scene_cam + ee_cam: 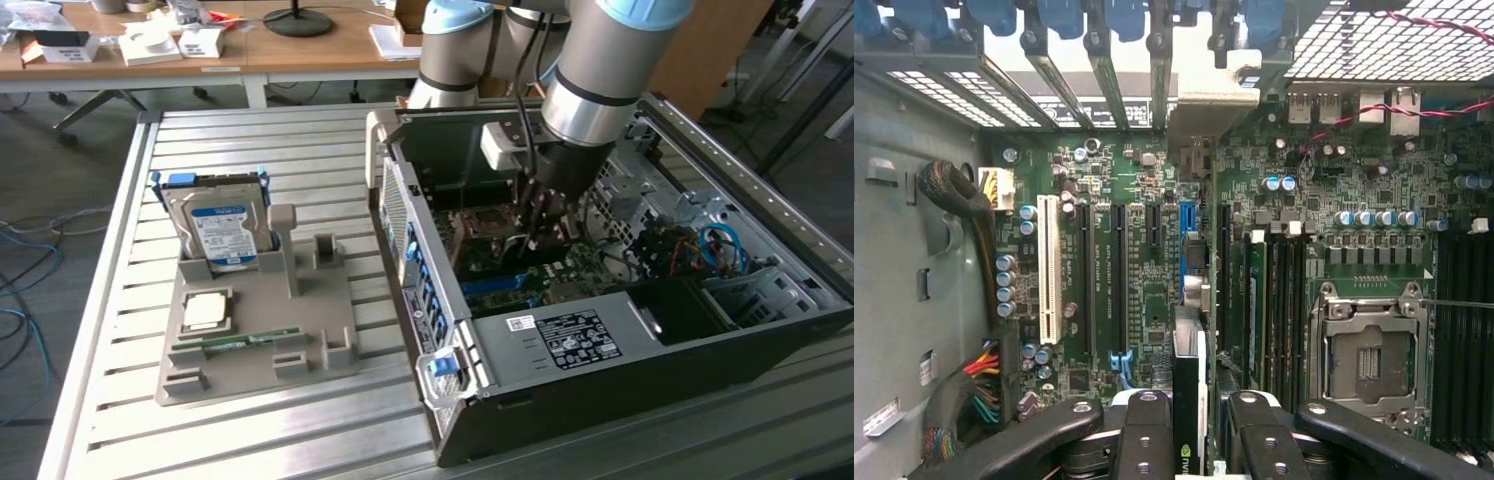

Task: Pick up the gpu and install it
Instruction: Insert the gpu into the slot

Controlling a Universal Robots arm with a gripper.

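Item: gpu (1188,385), 1 card, clamped edge-on in the end effector (1192,425), inside the open PC case (694,365), above the motherboard (1134,180).
Handling: hold the card upright with its bracket (1216,97) toward the rear openings. It is apparently lined up over the blue slot (1187,225).

**gpu hanging over the slots**

The gpu (1187,400) is a thin dark board seen edge-on, with a pale metal bracket at the end. It stands upright, pinched between the gripper (1199,440) fingers, just above the motherboard's long slots. In the exterior view that's upper middle of the frame, inside the open case.
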